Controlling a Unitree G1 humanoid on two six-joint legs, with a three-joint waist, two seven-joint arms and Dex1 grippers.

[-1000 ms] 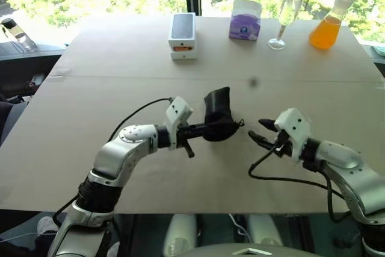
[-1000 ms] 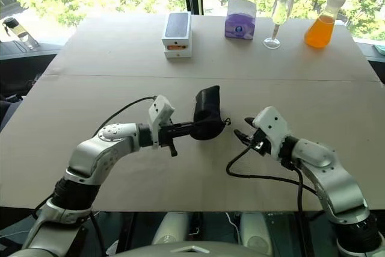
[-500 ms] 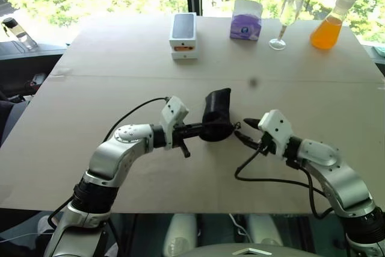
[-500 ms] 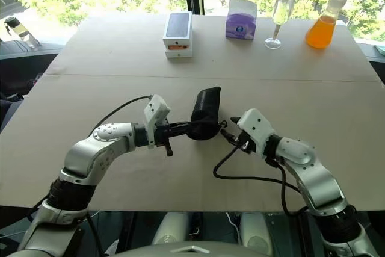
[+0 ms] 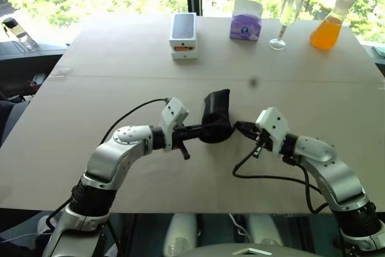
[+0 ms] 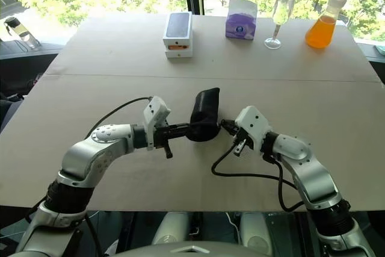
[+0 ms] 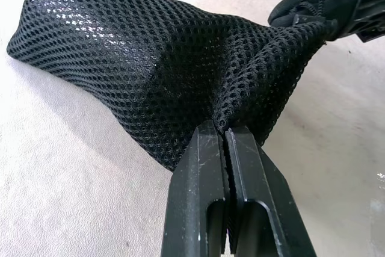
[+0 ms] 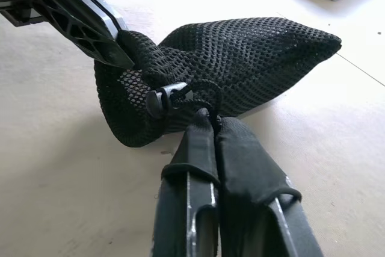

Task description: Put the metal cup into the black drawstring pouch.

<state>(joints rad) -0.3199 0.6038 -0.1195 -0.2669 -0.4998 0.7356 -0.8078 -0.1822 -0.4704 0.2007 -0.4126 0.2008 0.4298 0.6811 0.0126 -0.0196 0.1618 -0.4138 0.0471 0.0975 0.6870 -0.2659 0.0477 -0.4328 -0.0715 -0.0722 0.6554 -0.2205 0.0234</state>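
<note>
black mesh, soft: the black drawstring pouch (image 5: pixel 216 115) lies at the centre of the left eye view on the table (image 5: pixel 120 58), its closed end toward the upper part of the frame, its gathered mouth low and between the two arms. it bulges along its length; what it holds cannot be told.

left gripper (image 5: pixel 201 129): comes in from the left of centre, fingers together and pinching a fold of the pouch's mesh at its lower edge; the left wrist view shows the two black fingers (image 7: pixel 204 167) pressed flat with netting caught between them. same hold and place as a second ago.

right gripper (image 5: pixel 239 127): comes in from the right of centre, fingers now together and clamped on the pouch's cord beside the toggle (image 8: pixel 157 99). a second ago it stood apart from the pouch, well to the right, with fingers spread; half a second ago it was nearer, still parted; now it is closed at the pouch's mouth.

unchanged, along the upper edge of the frame, well apart from the pouch: white box (image 5: pixel 183 35) with dark top, upper centre; purple tissue pack (image 5: pixel 246 21); tall clear stemmed glass (image 5: pixel 287 17); flask of orange liquid (image 5: pixel 328 25), upper right.
</note>
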